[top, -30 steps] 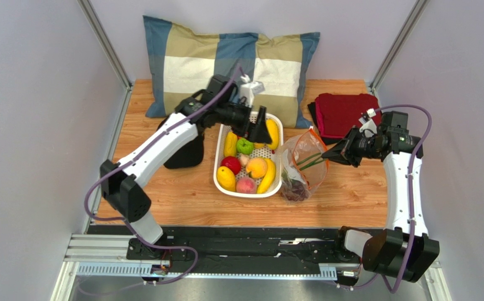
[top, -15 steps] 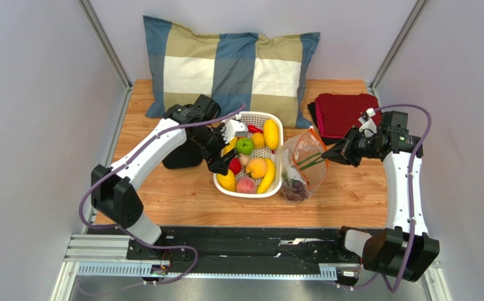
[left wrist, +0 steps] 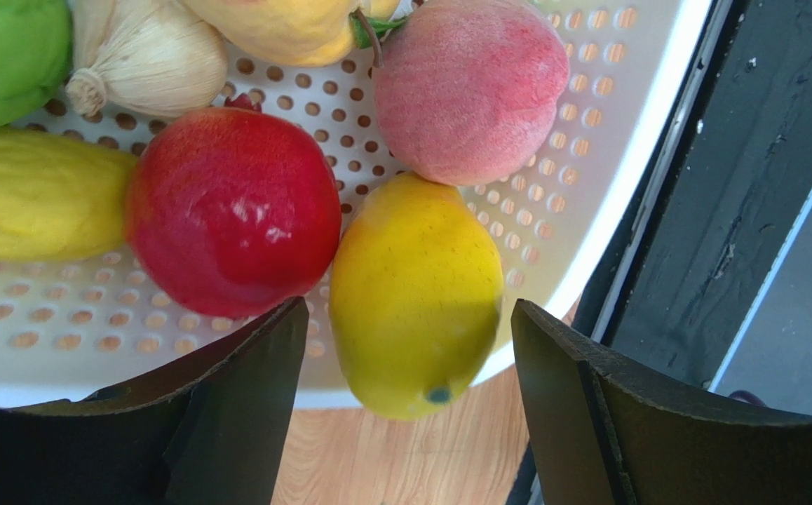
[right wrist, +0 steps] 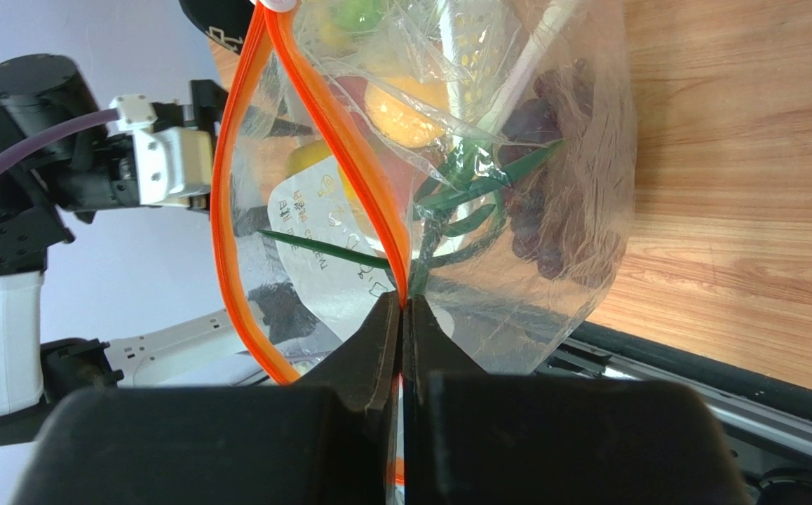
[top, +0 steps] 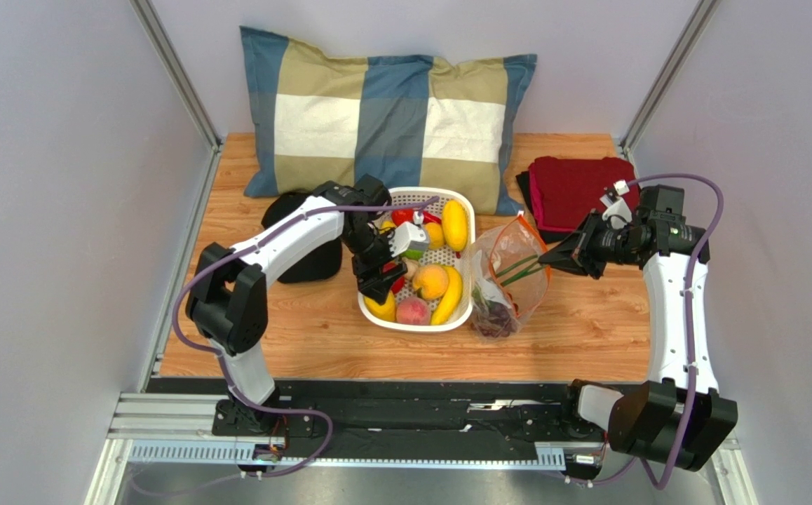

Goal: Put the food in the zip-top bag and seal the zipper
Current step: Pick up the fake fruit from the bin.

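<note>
The white basket (top: 370, 305) holds the food: a yellow lemon (left wrist: 416, 295), a red pomegranate (left wrist: 233, 208), a pink peach (left wrist: 470, 86), a green fruit (left wrist: 5, 58), garlic, bananas. My left gripper (top: 380, 282) (left wrist: 408, 337) is open, its fingers on either side of the lemon at the basket's near left corner. The zip-top bag (top: 510, 276) stands right of the basket with scallions (right wrist: 452, 205) and dark grapes (right wrist: 542, 226) inside. My right gripper (top: 549, 256) (right wrist: 403, 307) is shut on the orange zipper (right wrist: 233, 210) at the bag's mouth, which gapes open.
A checked pillow (top: 384, 110) lies behind the basket. A dark red cloth (top: 579, 189) lies at the back right. A black object (top: 305, 258) sits left of the basket, under my left arm. Grey walls close in both sides.
My left gripper has swung from the basket's far end down to its near left corner and now sits over the lemon. The right gripper and bag have not moved.
</note>
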`<state>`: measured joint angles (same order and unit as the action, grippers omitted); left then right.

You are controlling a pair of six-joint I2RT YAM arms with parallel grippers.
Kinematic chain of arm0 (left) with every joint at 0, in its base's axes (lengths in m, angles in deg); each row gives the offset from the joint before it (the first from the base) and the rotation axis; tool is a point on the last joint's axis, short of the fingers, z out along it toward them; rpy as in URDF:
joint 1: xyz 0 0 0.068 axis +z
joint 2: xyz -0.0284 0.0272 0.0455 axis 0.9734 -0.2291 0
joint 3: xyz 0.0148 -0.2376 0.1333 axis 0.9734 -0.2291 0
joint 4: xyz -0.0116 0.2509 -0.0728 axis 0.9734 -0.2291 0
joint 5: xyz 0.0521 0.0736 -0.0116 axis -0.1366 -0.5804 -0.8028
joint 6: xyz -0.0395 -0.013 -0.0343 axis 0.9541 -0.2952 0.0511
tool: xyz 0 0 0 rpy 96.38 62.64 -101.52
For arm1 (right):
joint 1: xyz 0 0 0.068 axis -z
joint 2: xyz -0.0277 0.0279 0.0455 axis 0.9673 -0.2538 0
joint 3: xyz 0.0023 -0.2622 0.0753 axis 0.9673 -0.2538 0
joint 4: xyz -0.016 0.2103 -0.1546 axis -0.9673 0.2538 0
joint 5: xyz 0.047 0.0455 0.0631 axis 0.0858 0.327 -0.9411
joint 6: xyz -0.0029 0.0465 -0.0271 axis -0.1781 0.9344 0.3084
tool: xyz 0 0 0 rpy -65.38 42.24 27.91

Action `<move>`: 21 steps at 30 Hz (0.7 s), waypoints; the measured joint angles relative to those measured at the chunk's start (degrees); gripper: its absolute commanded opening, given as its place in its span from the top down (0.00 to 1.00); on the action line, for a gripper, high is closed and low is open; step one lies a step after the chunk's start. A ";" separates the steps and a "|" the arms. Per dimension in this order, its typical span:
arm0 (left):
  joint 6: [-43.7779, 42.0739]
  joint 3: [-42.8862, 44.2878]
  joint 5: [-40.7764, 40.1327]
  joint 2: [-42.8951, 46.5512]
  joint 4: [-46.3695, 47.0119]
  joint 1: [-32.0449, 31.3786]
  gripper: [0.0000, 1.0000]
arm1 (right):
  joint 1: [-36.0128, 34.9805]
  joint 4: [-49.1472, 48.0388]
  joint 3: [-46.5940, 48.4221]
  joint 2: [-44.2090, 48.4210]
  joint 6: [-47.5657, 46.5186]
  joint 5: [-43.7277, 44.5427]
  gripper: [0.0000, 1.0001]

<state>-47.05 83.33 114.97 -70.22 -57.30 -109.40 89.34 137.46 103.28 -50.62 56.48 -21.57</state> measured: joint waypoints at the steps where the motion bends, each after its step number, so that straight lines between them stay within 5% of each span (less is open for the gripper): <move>1: -0.09 -0.07 0.00 -0.72 0.24 -0.11 0.22 | 0.00 0.00 0.00 -0.02 0.02 -0.15 1.00; 4: -0.11 -0.17 -0.02 -2.86 0.79 -0.35 0.26 | 0.00 -0.02 0.00 -0.02 0.00 -0.46 1.00; 14: -0.50 1.86 1.88 -2.95 -2.78 -0.35 0.84 | 0.00 -0.04 0.00 -0.35 0.02 -0.46 1.00; 21: 1.92 15.52 4.31 2.56 -8.33 -0.35 0.92 | 0.00 -0.22 0.00 -0.35 0.04 -0.94 1.00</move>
<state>-45.13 98.84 119.28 -67.66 -65.62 -109.75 89.34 137.24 103.28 -50.97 56.53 -22.51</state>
